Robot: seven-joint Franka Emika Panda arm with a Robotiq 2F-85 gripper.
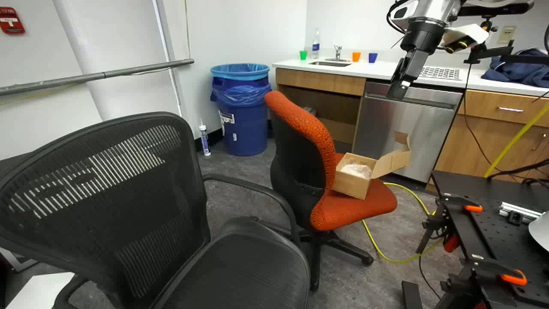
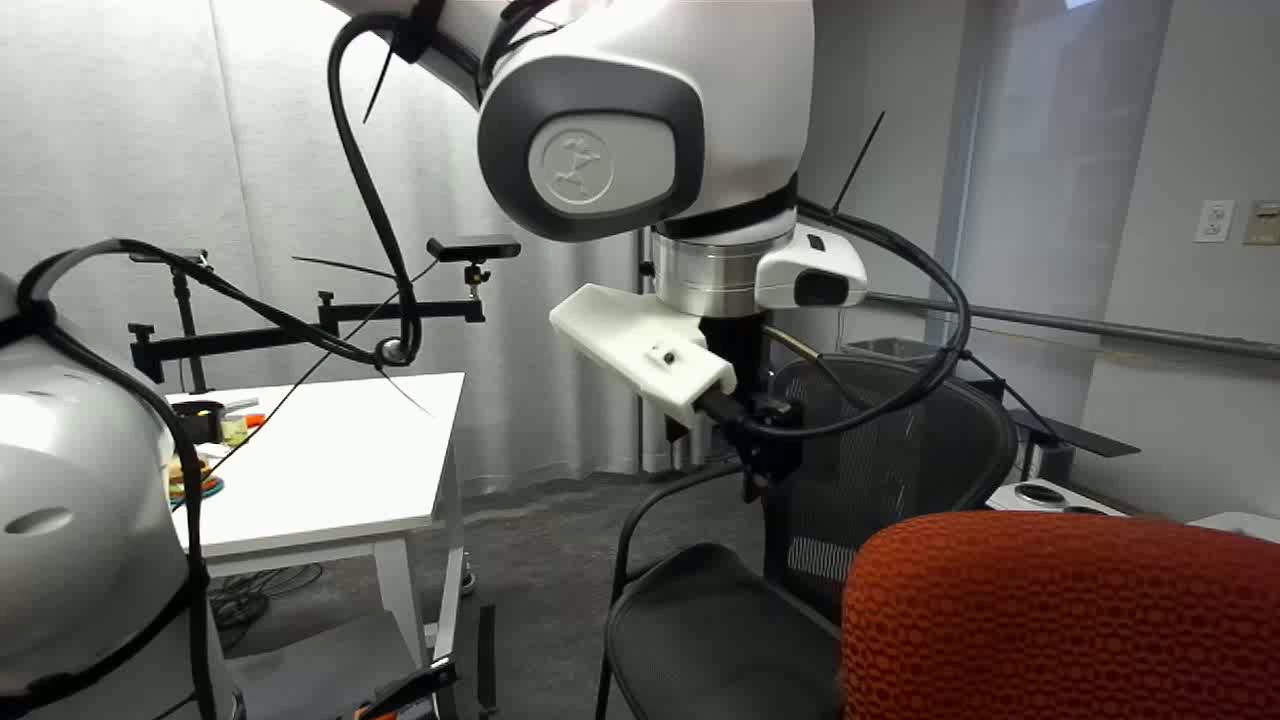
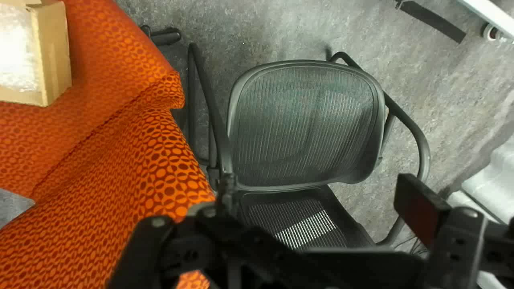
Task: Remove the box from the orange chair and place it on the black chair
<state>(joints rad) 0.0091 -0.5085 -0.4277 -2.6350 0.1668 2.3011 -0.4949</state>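
Partly cropped box (image 3: 46, 54), orange chair (image 3: 106, 148), wrist view

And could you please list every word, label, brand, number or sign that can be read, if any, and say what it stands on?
No text can be read with certainty.
Red fire alarm pull station: lettering too small.
Blue trash can: white labels, too blurred.
Caulk tube: print too blurred.
Plastic water bottle: print too small.
Robot arm's joint cover: raised emblem, no legible letters.

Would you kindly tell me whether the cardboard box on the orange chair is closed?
No, an exterior view shows the box open at the top, with a flap folded outward.
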